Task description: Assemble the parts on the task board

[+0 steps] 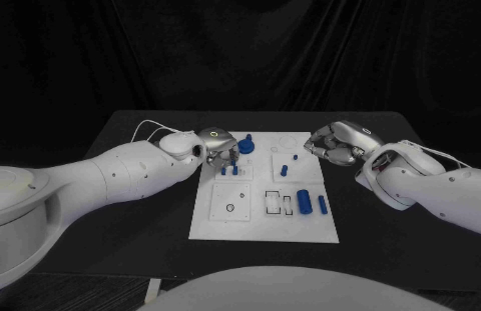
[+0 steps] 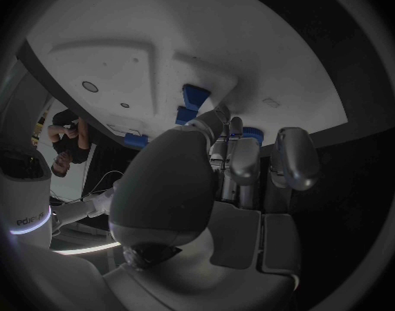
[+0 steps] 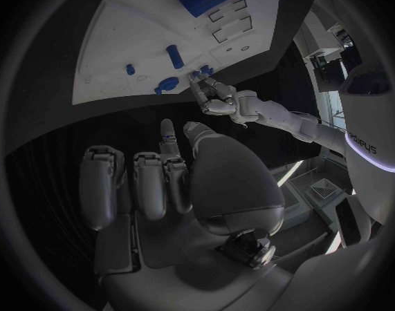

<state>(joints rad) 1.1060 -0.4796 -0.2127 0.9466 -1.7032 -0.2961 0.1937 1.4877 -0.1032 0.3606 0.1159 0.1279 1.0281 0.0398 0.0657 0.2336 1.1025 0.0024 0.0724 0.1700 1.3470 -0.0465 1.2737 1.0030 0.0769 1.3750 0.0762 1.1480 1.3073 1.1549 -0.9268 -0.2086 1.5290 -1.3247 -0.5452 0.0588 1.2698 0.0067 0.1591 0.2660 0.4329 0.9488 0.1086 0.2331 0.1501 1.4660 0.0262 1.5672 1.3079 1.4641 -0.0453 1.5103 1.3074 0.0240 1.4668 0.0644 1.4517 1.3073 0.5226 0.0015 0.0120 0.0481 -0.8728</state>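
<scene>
The left silver hand [image 1: 215, 148] is hovering over small blue upright pegs [image 1: 229, 171] on the white rectangular task board [image 1: 263, 229] (grasp unclear); the right silver hand [image 1: 336, 144], curled on nothing, is hanging beside it.

The white board [image 1: 263, 220] lay in the middle of the black table [image 1: 131, 186]. The left hand [image 1: 215, 149] hovered at its 10 o'clock corner, over small blue pegs [image 1: 229, 170]. The right hand [image 1: 336, 144] hung at 2 o'clock, off the board. Two blue cylinders [image 1: 312, 203] lay at 4 o'clock.

Black table [image 1: 150, 227], black curtain [image 1: 240, 40] hanging in folds behind it; dim light.
</scene>
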